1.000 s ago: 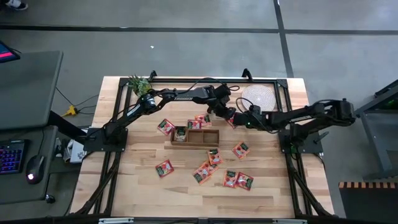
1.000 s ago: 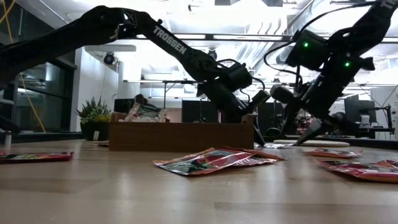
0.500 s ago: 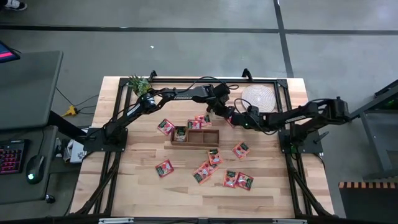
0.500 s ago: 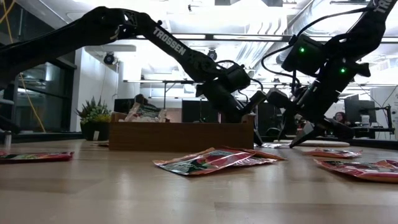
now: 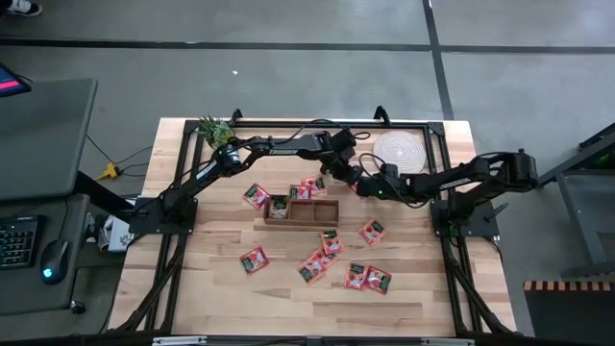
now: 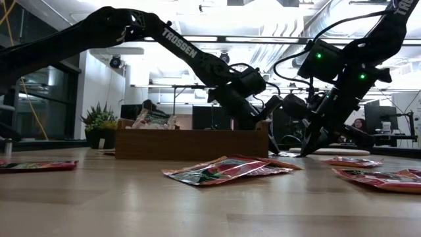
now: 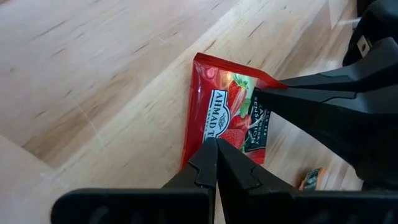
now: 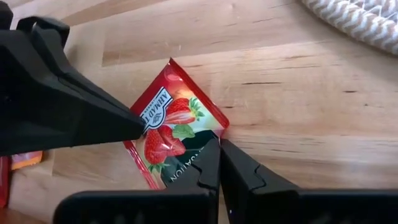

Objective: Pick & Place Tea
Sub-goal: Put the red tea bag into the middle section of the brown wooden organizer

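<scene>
A red tea sachet [image 7: 214, 118] [image 8: 168, 124] with strawberry print lies flat on the wooden table, just beyond the right end of the long wooden box [image 5: 301, 211]. My left gripper [image 7: 214, 144] [image 5: 348, 179] reaches past the box and is shut, its tips on one end of the sachet. My right gripper [image 8: 217, 146] [image 5: 363, 185] comes from the table's right and is shut at the sachet's opposite, dark-green end. The high view hides the sachet almost wholly under both grippers. Other sachets lie loose on the table [image 5: 368, 279] and in the box's left compartment [image 5: 279, 207]. My left gripper presses its shut fingertips down on the sachet's red end [image 7: 208, 134], slanting down from the table's left. The sachet lies flat on the table under them. My right gripper has its fingers closed at the sachet's dark-green end [image 8: 186, 165], near a corner [image 7: 273, 82], slanting down from the table's right. Whether a layer is caught between the tips I cannot tell. The sachet lies flat.
A round woven mat [image 5: 399, 151] [image 8: 354, 18] lies just beyond my right gripper, at the far right. A small plant [image 5: 216, 130] stands at the far left corner. Loose sachets [image 5: 255, 259] [image 5: 372, 231] are scattered over the near half, in front of the box [image 6: 191, 141].
My right gripper has shut: its fingers stood apart over the sachet a second ago and now meet at its dark-green end. It has also edged toward my left gripper. The sachet has stayed flat where it was.
</scene>
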